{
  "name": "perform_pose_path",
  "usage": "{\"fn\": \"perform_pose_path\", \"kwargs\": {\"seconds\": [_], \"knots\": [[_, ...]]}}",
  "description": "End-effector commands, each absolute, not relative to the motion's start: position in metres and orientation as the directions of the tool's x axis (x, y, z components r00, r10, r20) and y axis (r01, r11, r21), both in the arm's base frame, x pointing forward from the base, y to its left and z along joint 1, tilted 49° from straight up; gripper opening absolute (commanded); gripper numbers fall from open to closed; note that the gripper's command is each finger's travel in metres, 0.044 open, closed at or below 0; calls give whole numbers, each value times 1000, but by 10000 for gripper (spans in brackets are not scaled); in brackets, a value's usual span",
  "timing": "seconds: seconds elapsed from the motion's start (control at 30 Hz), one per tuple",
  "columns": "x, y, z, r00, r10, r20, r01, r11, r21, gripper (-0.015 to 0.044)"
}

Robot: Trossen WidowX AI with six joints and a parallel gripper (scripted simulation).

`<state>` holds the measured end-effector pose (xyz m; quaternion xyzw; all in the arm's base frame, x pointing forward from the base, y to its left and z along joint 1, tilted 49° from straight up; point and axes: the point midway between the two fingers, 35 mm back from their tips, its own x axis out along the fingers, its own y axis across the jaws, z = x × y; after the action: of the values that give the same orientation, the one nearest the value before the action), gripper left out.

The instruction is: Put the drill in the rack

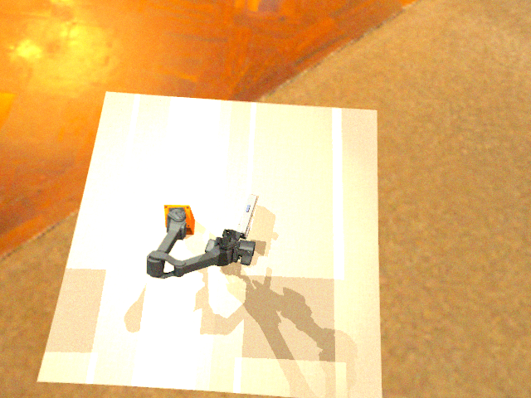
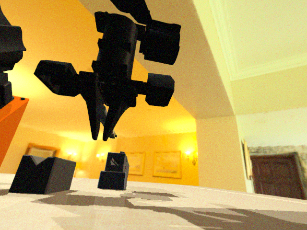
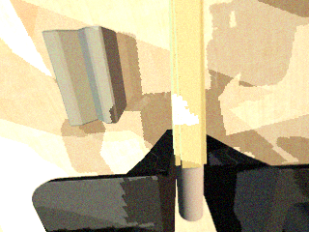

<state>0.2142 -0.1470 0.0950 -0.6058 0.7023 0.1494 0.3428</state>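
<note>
My gripper (image 2: 99,138) (image 3: 181,135) is shut on the drill (image 2: 103,115) (image 3: 190,200). The drill shows as a pale round shank and a long yellow-lit body in the wrist view. In the exterior view it slants behind the fingers, its far tip clear above the dark stepped holder (image 2: 111,180). That holder stands on the table with a small knob on top, perhaps the key. A pale bar with a blue spot (image 1: 248,208), apparently the holder, shows in the top view. The V-notched rack (image 2: 30,177) (image 3: 70,79) stands left of the holder. The wrist view shows no key.
The orange arm base (image 1: 191,222) (image 2: 11,123) stands left of the holder. Arm shadows fall across the pale square table (image 1: 295,171). The arm hides part of the table in the top view, where I cannot make out the rack.
</note>
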Motion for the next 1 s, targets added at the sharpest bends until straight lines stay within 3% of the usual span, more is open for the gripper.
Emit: {"fn": "perform_pose_path", "kwargs": {"seconds": [0.0,0.97], "knots": [[209,-147,94,-30,-751,-659,-952,222,-210,0],[165,-148,89,-32,-751,-659,-953,222,-207,0]]}}
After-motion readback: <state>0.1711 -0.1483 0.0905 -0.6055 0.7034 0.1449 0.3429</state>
